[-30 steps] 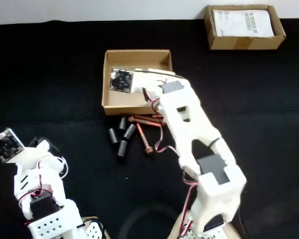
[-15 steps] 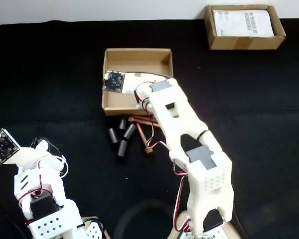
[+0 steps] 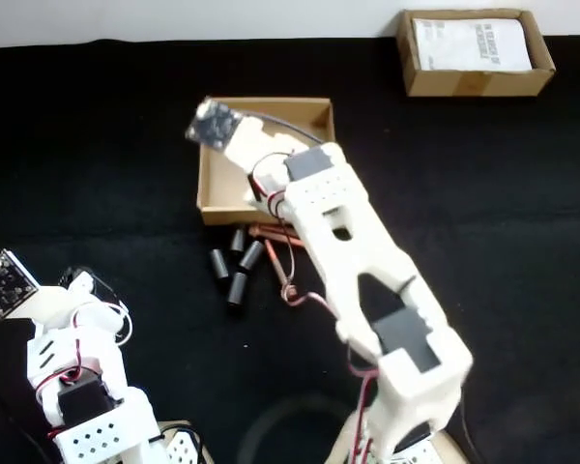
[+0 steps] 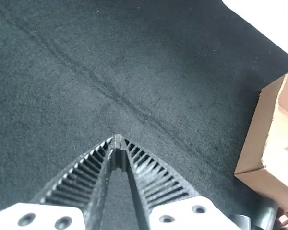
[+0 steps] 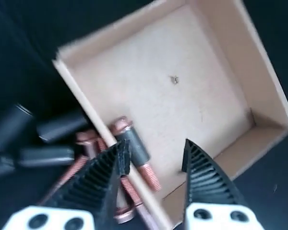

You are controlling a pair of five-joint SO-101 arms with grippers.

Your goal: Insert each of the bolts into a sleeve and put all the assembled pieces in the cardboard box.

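Note:
My right gripper [image 5: 154,143] hangs open over the cardboard box [image 5: 216,72], near its wall. Under it, on the box floor, lies a copper bolt in a black sleeve [image 5: 136,147]. In the high view the right arm [image 3: 319,193] stretches over the box [image 3: 213,188]. Just outside the box lie several loose black sleeves [image 3: 237,287] [image 5: 43,155] and copper bolts [image 3: 280,273] [image 5: 67,176]. My left gripper [image 4: 117,141] is shut with nothing in it, low over the black cloth, with a box corner [image 4: 278,139] farther off. The left arm [image 3: 77,358] sits at the near left.
A second cardboard box [image 3: 474,53] with a printed sheet in it stands at the far right. Black cloth [image 3: 106,145] covers the table. Red and white cables [image 3: 300,290] run along the right arm, close to the loose bolts.
The right arm's wrist has turned and shifted slightly left over the box. The left arm has hardly moved. The loose sleeves and bolts lie as before.

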